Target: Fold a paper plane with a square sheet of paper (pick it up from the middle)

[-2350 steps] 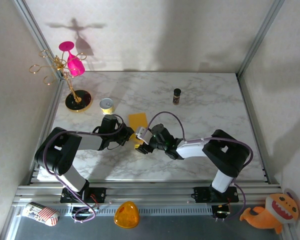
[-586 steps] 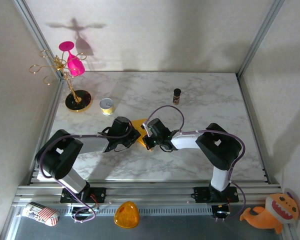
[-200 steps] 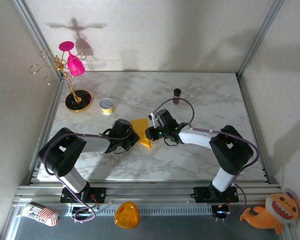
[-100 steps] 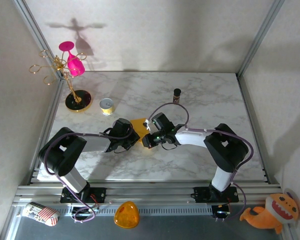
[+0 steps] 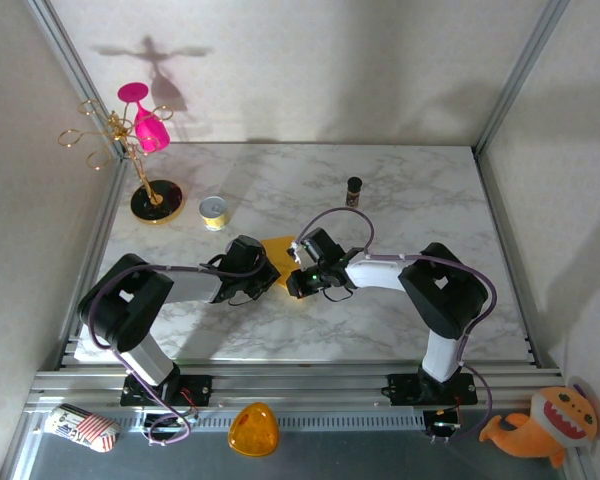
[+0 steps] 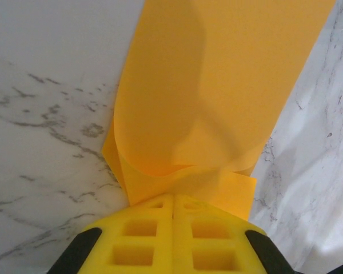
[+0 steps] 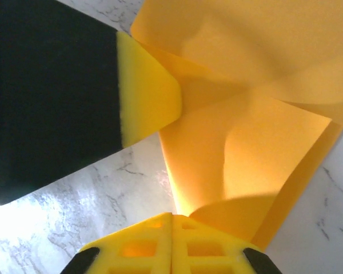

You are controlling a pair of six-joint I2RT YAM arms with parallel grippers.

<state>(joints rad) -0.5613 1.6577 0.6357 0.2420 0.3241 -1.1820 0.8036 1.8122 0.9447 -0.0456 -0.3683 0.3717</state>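
Both arms lie low and forward, elbows out, forearms angled inward so the 2 wrists nearly meet at centre. Left gripper (image 5: 267, 272) points right, right gripper (image 5: 298, 281) points left, tips just beside each other. Left wrist view: the 2 yellow fingers (image 6: 143, 234) are pressed together, pinching the edge of the square sheet of paper (image 6: 211, 85). Right wrist view: right gripper (image 7: 171, 216) likewise clamped on the sheet, with a left finger pad in its upper left.
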